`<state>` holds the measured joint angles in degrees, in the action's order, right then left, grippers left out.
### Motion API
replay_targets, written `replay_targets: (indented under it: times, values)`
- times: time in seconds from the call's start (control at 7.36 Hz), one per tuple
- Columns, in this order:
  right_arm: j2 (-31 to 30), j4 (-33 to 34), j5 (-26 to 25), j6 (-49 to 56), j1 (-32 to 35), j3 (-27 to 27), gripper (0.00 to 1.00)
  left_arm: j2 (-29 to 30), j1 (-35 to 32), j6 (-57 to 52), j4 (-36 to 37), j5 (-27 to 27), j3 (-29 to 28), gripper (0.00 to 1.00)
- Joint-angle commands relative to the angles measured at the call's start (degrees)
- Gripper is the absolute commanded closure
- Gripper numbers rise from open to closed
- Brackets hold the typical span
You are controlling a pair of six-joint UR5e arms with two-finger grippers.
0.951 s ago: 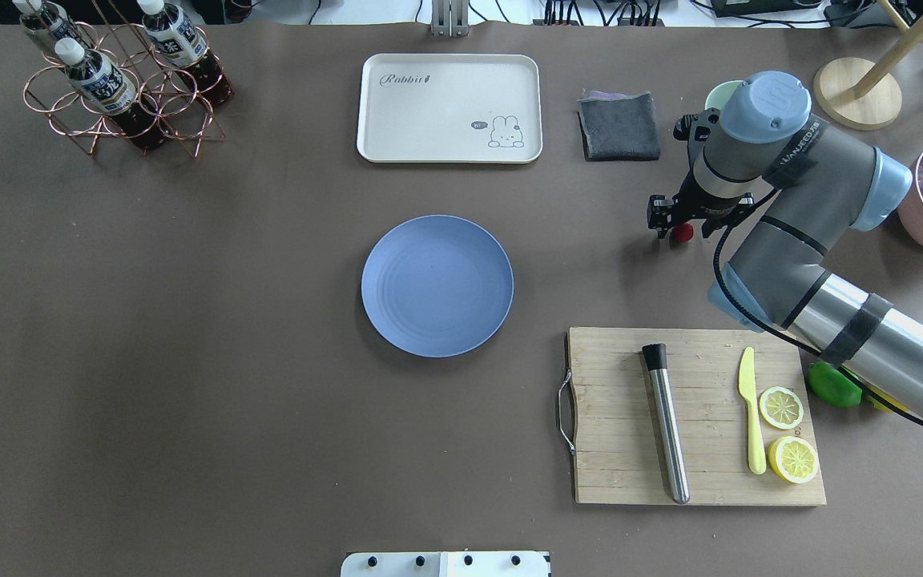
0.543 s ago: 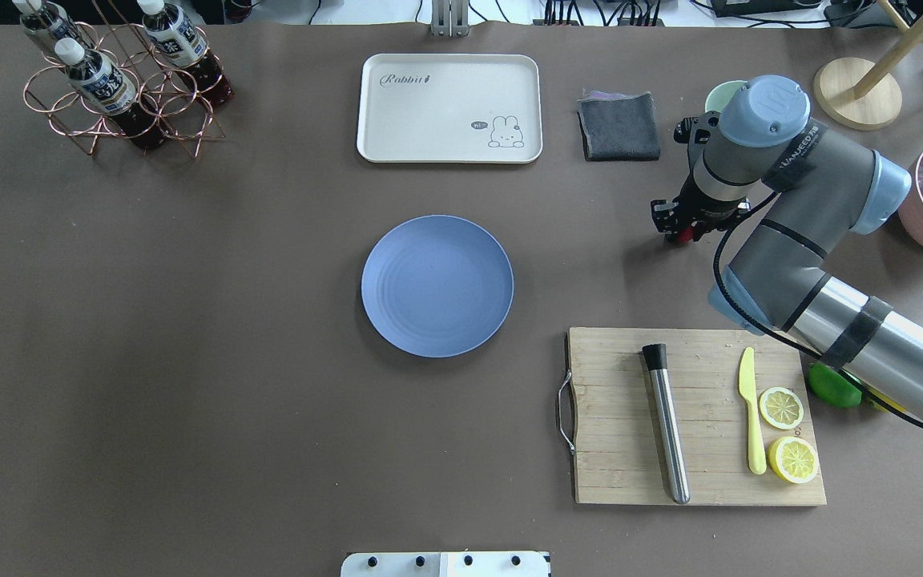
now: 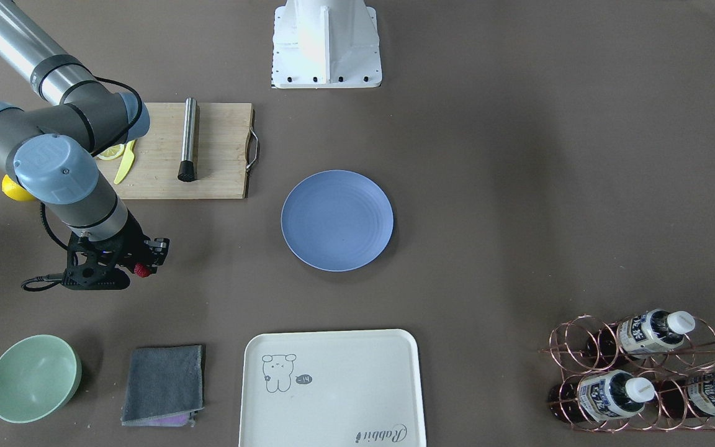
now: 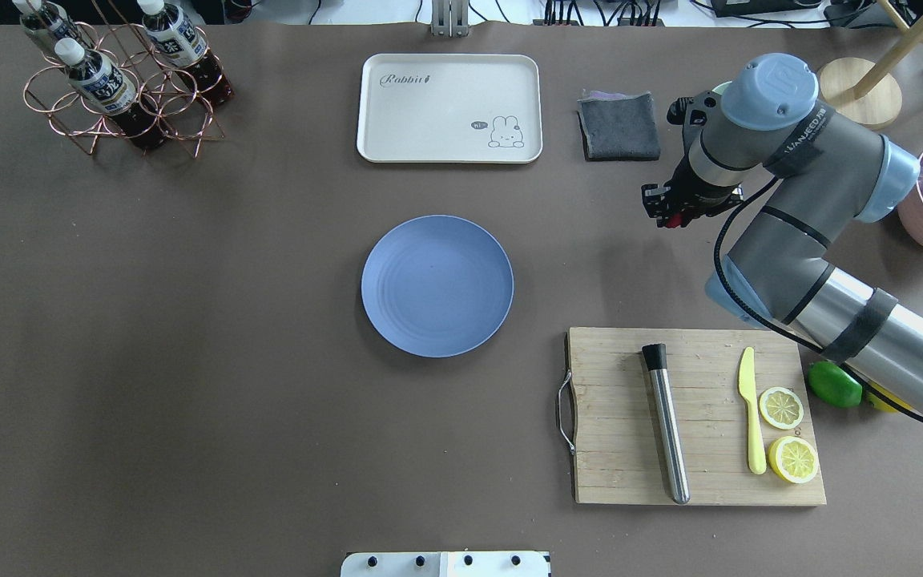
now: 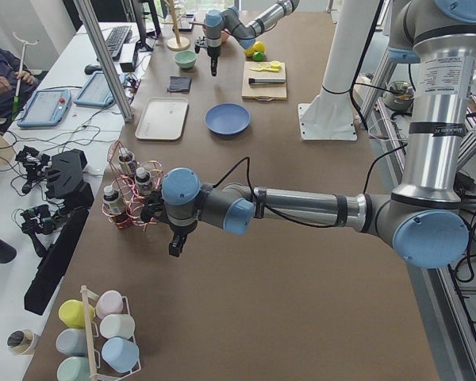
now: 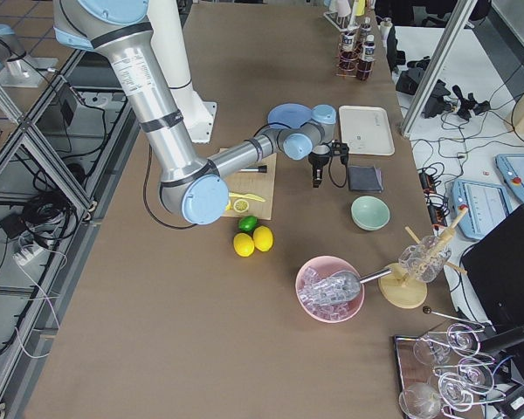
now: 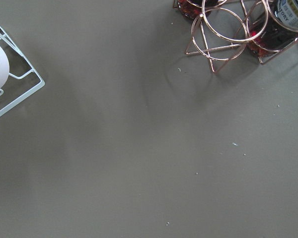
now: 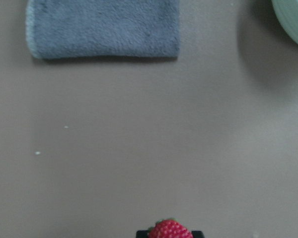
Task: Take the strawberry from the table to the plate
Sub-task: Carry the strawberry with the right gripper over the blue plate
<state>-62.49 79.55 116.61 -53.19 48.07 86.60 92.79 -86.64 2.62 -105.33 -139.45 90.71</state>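
Legibly, "Rabbit" on cream tray [image 4: 445,112]; strawberry [image 8: 170,230] in right claw [image 4: 671,218].

The strawberry [image 8: 170,230] was cut off by the bottom edge of the right wrist view, and overhead only a red sliver showed between the fingers of the right gripper [image 4: 670,215]. The green bowl [image 8: 294,20] was clipped at that wrist view's top right corner and mostly hidden behind the right arm [image 4: 782,152] overhead; the whole lemon [image 3: 15,189] was likewise mostly covered. The left gripper [image 5: 174,248] showed only in the left exterior view, its jaws too dark and small to tell.
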Motion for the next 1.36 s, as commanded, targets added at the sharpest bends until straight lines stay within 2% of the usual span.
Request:
replay_targets:
  times: [0.0,0.27,0.41,0.54,0.68,0.81,1.22]
  values:
    - [7.0,3.9,0.0,-7.1,-3.3,0.8,1.00,-0.3,-0.2,0.4,0.5,0.3,-0.9,0.02]
    - [12.3,4.4,-2.2,-16.0,-8.5,0.5,1.00,-0.9,-1.2,0.5,1.3,0.3,-1.4,0.02]
    - [15.0,4.6,-5.7,-20.7,-12.2,-0.1,1.00,-0.9,-1.2,0.5,1.3,0.2,-1.4,0.02]
    - [18.4,4.7,-7.6,-24.4,-15.3,-1.9,1.00,-0.9,-1.3,0.5,1.3,0.1,-1.4,0.02]
    - [22.9,4.6,-11.3,-28.2,-18.5,-6.0,1.00,-1.3,-1.7,0.5,1.3,-0.1,-1.2,0.02]
    - [24.9,4.2,-12.9,-29.2,-20.2,-8.4,1.00,-2.0,-1.8,0.5,1.3,-0.3,-0.9,0.02]
    - [24.0,4.0,-14.5,-28.1,-20.5,-9.2,1.00,-2.0,-1.8,0.5,1.3,-0.4,-0.6,0.02]
